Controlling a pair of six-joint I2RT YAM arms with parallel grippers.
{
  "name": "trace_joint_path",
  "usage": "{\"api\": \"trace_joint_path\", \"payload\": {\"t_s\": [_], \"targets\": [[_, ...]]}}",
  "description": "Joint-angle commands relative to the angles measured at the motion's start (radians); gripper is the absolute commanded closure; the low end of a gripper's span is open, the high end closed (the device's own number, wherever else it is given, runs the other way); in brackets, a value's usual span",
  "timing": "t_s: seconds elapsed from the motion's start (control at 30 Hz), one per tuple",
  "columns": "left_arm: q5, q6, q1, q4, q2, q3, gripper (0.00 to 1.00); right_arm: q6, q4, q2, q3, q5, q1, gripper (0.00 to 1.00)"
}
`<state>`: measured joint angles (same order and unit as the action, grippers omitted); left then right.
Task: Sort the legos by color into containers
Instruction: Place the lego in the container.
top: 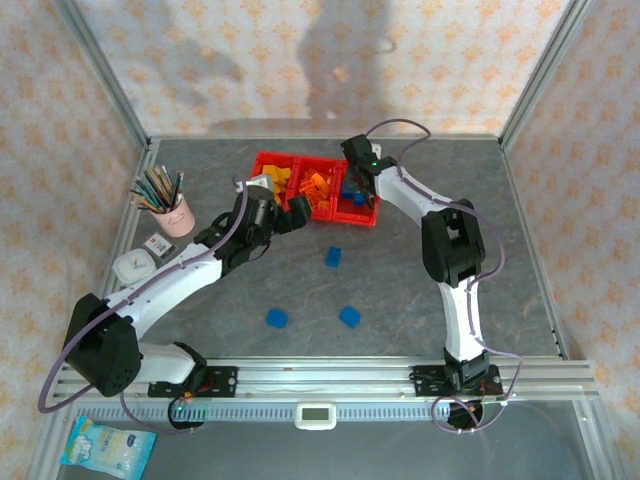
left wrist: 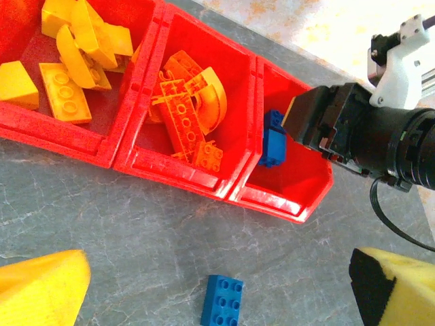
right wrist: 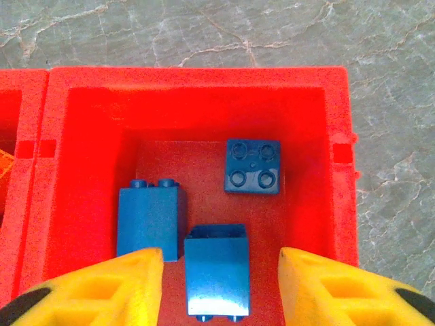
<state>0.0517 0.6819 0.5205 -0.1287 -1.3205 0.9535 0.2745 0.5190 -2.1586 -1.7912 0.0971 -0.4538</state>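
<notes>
Right gripper (right wrist: 221, 257) hangs over the right-hand red bin (right wrist: 204, 81), fingers spread, gripping nothing; we count three blue bricks (right wrist: 252, 166) inside. Left gripper (left wrist: 221, 272) gapes empty near a loose blue brick (left wrist: 223, 302) on the table (left wrist: 102, 217)

Three red bins (top: 268, 158) joined in a row stand toward the far side of the table (top: 500, 260). From left to right they hold yellow, orange and blue pieces. The right gripper (top: 360, 195) hangs over the rightmost bin. The left gripper (top: 296, 211) is just in front of the row's left part. A blue brick (top: 334, 256) lies near the bins. A second blue brick (top: 277, 318) and a third blue brick (top: 349, 316) lie closer to the arms. A pink pencil cup (top: 178, 218) stands at the left.
</notes>
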Motion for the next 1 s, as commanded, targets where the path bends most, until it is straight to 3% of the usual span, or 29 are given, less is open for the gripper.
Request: {"api": "trace_joint_path", "payload": {"t_s": [0.0, 0.23, 0.57, 0.97], "targets": [[0.020, -0.016, -0.012, 0.016, -0.014, 0.034, 0.01, -0.017, 0.019, 0.047, -0.024, -0.004, 0.007, 0.48], [0.036, -0.007, -0.013, 0.002, 0.032, 0.023, 0.01, 0.006, -0.021, 0.190, 0.118, -0.099, -0.013, 0.47], [0.003, 0.050, -0.014, -0.033, 0.183, -0.142, 0.01, 0.085, -0.088, 0.386, 0.459, -0.097, -0.120, 0.42], [-0.036, 0.142, -0.014, 0.003, 0.265, -0.297, 0.01, 0.206, -0.212, 0.373, 0.655, -0.162, -0.214, 0.26]]}}
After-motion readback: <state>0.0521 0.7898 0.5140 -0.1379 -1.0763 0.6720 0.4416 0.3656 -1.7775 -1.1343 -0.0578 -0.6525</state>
